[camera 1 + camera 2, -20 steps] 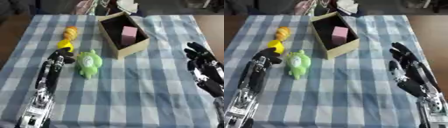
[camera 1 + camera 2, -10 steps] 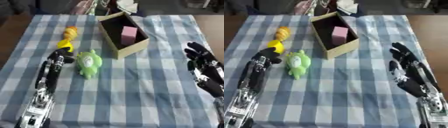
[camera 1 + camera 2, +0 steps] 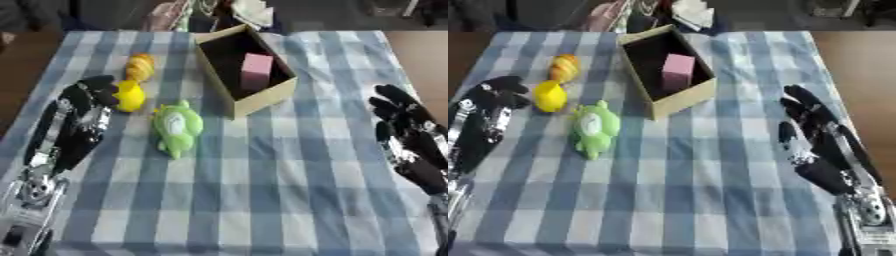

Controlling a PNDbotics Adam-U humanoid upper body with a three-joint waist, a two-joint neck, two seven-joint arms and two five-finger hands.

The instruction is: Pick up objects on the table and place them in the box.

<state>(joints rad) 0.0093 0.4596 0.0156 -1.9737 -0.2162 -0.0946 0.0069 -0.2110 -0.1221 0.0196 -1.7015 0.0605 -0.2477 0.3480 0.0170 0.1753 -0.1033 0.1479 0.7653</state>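
Note:
A cardboard box (image 3: pixel 246 98) stands open at the upper middle of the table, with a pink block (image 3: pixel 256 71) inside it. A green toy figure (image 3: pixel 176 128) lies left of the box. Further left sits a yellow duck-like toy (image 3: pixel 130 96), and an orange-yellow object (image 3: pixel 140 66) lies just beyond it. My left hand (image 3: pixel 86 102) lies at the left, fingers slightly curled, fingertips right beside the yellow toy and holding nothing. My right hand (image 3: pixel 408 140) rests open at the right edge, fingers straight, far from every object.
The blue-and-white checked tablecloth (image 3: pixel 262 200) covers the table. Bags and clutter (image 3: pixel 241 11) lie beyond the far edge, behind the box. Brown tabletop shows to the right of the cloth.
My left hand has moved up and slightly to the left. The right hand and the objects have not moved.

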